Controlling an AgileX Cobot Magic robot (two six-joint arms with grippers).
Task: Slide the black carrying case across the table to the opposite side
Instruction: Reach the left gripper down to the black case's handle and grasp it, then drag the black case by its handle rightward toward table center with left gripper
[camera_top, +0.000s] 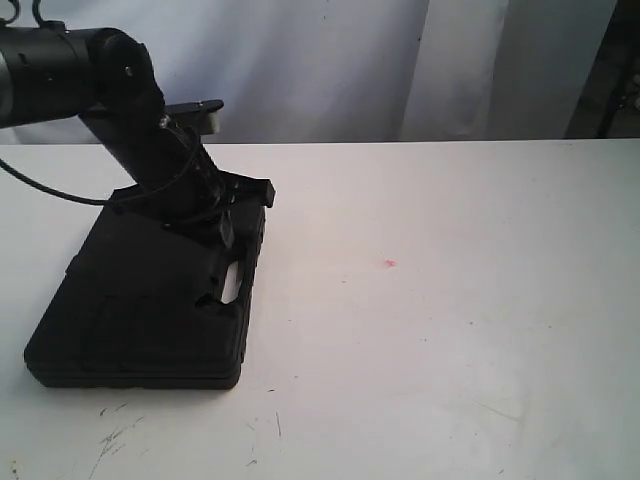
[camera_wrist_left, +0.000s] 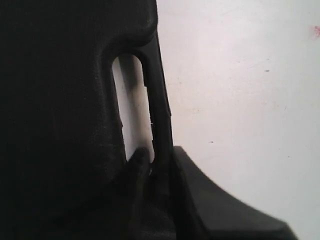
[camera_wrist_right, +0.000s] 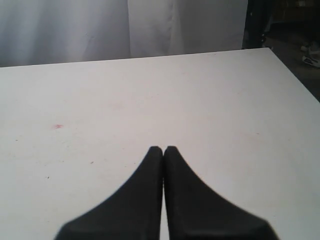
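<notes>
One black moulded plastic carrying case (camera_top: 140, 310) is laid flat on the near left part of the wide white scuffed worktop (camera_top: 450, 330). Its handle bar (camera_wrist_left: 159, 100) is not yet pinched by the left fingers (camera_wrist_left: 136, 167), which are slightly apart over the handle. The right fingers (camera_wrist_right: 145, 200) are pressed together above bare worktop. A small red spot (camera_top: 389, 264) is seen right of the case.

The left arm (camera_top: 150, 150) is covering the far end of the black carrying case (camera_top: 140, 320) and running off the exterior view's left edge. In the left wrist view the picture's edges are cropping the case, and the left gripper's (camera_wrist_left: 159, 152) fingers (camera_wrist_left: 141, 172) are blurring, black on black, into its handle (camera_wrist_left: 161, 100).
</notes>
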